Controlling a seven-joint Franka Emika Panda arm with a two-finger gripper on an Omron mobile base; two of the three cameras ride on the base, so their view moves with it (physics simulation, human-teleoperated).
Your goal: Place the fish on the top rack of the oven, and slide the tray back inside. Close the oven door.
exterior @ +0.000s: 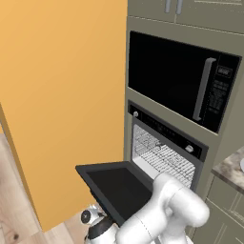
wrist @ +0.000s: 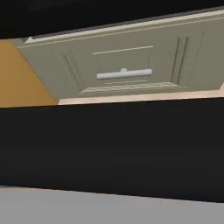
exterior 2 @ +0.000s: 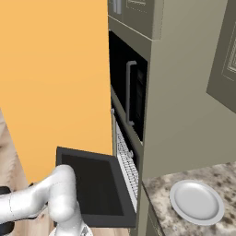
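Hanging flat open, the oven door point(exterior: 116, 188) bares the top rack point(exterior: 159, 155); tool state unclear.

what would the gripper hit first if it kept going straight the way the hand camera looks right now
Probably the broad black surface close ahead, with the cabinet drawer front and its silver handle seen past it. That black surface may be the open oven door; depth is unclear.

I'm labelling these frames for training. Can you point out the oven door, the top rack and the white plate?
oven door point(exterior: 119, 188): left base view, on its dark glass window.
top rack point(exterior: 159, 153): left base view, on the wire bars.
white plate point(exterior 2: 197, 202): right base view, on its centre.
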